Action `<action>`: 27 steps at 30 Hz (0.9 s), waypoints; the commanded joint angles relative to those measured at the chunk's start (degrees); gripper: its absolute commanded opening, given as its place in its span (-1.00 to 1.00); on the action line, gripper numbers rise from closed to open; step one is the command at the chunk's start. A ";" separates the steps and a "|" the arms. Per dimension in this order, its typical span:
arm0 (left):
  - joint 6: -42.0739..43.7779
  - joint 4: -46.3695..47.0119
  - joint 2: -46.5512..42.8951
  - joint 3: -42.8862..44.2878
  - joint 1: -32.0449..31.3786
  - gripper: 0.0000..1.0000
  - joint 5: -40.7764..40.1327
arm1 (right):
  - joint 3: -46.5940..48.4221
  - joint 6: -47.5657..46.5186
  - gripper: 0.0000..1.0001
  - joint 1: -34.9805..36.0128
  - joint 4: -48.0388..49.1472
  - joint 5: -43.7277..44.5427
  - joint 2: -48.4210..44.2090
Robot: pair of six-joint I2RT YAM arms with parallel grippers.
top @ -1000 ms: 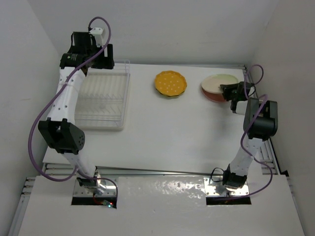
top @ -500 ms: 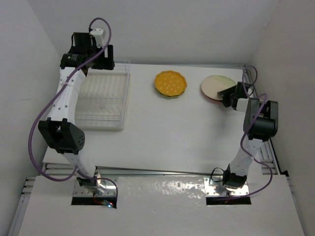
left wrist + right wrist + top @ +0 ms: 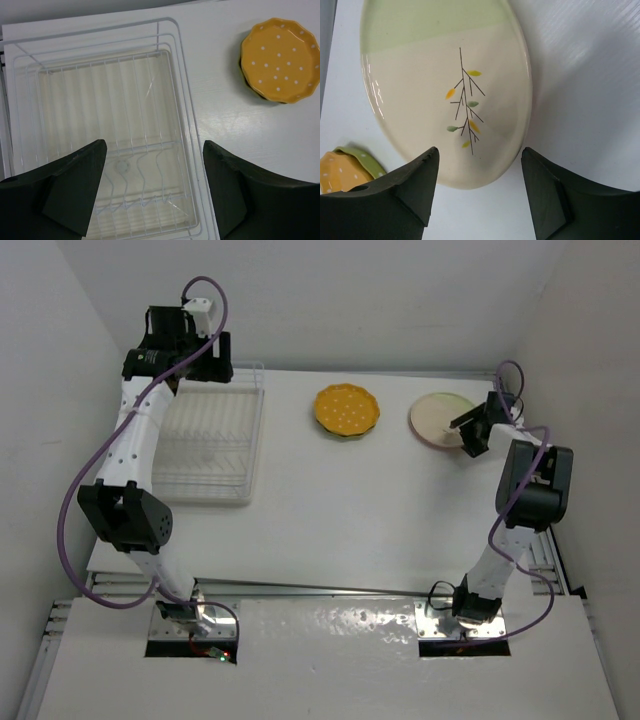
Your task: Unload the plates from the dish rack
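Note:
The white wire dish rack (image 3: pixel 205 445) stands at the left and holds no plates; the left wrist view shows its bare slots (image 3: pixel 105 115). My left gripper (image 3: pixel 198 370) hovers open above the rack (image 3: pixel 154 150). The orange dotted plate (image 3: pixel 346 410) lies flat on the table (image 3: pixel 280 59), on top of the lime green plate (image 3: pixel 364 158). The pale green-cream plate (image 3: pixel 441 419) lies flat at the right (image 3: pixel 445 85); a thin pinkish edge shows under its near side. My right gripper (image 3: pixel 465 432) is open and empty just off that plate's rim (image 3: pixel 479 155).
White walls close in the table at the back and on both sides. A raised rail (image 3: pixel 545 550) runs along the table's right edge. The right arm's purple cable (image 3: pixel 515 380) loops near the back right corner.
My right gripper laid the tilted pale green-cream plate flat, let go of it and drew back a little to the right. The left arm has not moved.

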 commanded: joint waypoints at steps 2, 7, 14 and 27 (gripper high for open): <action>1.49 0.82 -2.38 1.20 0.72 0.52 0.34 | 3.24 -2.09 0.33 0.16 -2.83 1.75 -2.49; 1.93 0.64 -2.65 1.29 0.72 0.52 0.07 | 4.12 -2.79 0.24 0.16 -3.44 1.75 -1.35; 2.29 0.64 -2.91 1.37 0.72 0.52 -0.89 | 4.12 -3.14 0.07 0.16 -3.44 2.80 -1.87; 3.16 0.38 -4.31 -0.73 0.72 0.52 -4.85 | -20.99 -21.31 0.33 0.69 9.63 8.16 -24.15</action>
